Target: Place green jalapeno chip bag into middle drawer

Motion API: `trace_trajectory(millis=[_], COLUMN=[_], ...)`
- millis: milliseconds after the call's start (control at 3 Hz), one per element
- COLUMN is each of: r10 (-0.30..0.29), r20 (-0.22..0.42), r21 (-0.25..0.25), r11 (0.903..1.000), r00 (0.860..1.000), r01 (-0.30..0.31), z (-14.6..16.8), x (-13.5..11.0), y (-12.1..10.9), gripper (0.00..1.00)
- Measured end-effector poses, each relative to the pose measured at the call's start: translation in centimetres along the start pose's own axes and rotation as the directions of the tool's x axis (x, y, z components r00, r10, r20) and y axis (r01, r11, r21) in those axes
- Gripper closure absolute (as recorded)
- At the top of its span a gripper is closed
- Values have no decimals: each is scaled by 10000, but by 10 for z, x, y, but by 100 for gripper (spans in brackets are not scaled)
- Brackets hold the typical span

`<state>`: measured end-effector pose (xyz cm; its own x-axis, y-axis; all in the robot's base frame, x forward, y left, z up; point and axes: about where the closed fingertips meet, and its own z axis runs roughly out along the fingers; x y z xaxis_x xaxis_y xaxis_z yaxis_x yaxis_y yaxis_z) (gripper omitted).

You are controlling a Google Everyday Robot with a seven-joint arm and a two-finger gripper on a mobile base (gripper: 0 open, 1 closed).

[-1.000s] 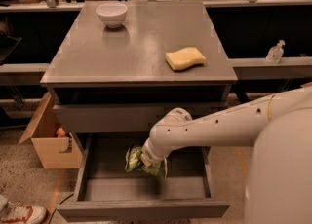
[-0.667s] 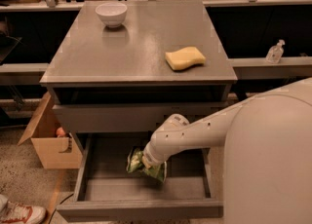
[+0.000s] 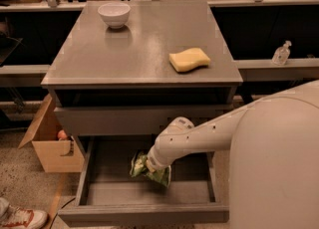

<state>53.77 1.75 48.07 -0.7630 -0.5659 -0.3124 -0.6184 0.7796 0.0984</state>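
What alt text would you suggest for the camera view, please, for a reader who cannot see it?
A white robot arm reaches down into the open middle drawer of a grey cabinet, its gripper at the green jalapeno chip bag inside it. On the cabinet top sit a yellow sponge and a white bowl.

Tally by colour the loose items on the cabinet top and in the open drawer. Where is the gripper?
White: 1, bowl
Yellow: 1, sponge
Green: 1, green jalapeno chip bag
Total: 3
The gripper is down at the bag, inside the open middle drawer.
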Motion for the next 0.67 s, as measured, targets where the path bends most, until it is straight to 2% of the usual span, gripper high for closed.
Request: trace_trajectory(millis=[667], r10=[-14], r20=[-31], r21=[-19], r11=[10000], r00=[10000], r01=[14], z=[1], x=[1], y=[1], gripper=[12])
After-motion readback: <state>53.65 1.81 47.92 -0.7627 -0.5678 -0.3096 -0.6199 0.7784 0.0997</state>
